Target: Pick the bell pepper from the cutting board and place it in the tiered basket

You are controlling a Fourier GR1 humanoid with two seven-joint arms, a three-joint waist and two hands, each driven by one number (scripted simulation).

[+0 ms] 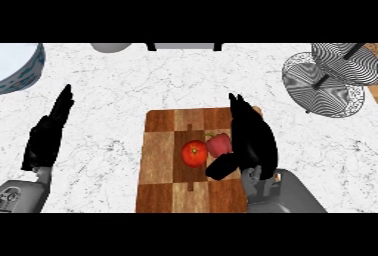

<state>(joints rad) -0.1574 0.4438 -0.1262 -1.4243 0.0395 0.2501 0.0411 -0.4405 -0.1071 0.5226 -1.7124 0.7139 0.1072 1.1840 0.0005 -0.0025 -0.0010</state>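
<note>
The right hand (pixel 249 142) hangs over the right half of the cutting board (pixel 159 165), fingers straight and pointing away from the robot, thumb angled in toward the board's middle. It is released, holding nothing; its fingers run along the right side of the bell pepper (pixel 218 144) and its thumb lies just below it, so it looks poised to close, though contact cannot be made out.

The bell pepper, dull red, rests on the board, touching or nearly touching a brighter red tomato (pixel 195 153) on its left (the tomato is no part of the job).

So the task seems barely begun: the pepper is not yet grasped or lifted, and the carry and the placing all remain.

The tiered basket (pixel 325 82) stands well apart, at the worktop's (pixel 111 100) far right corner.

The left hand (pixel 48 135) rests open at the left edge, fingers up. A bowl (pixel 18 70) shows at the far left corner.
</note>
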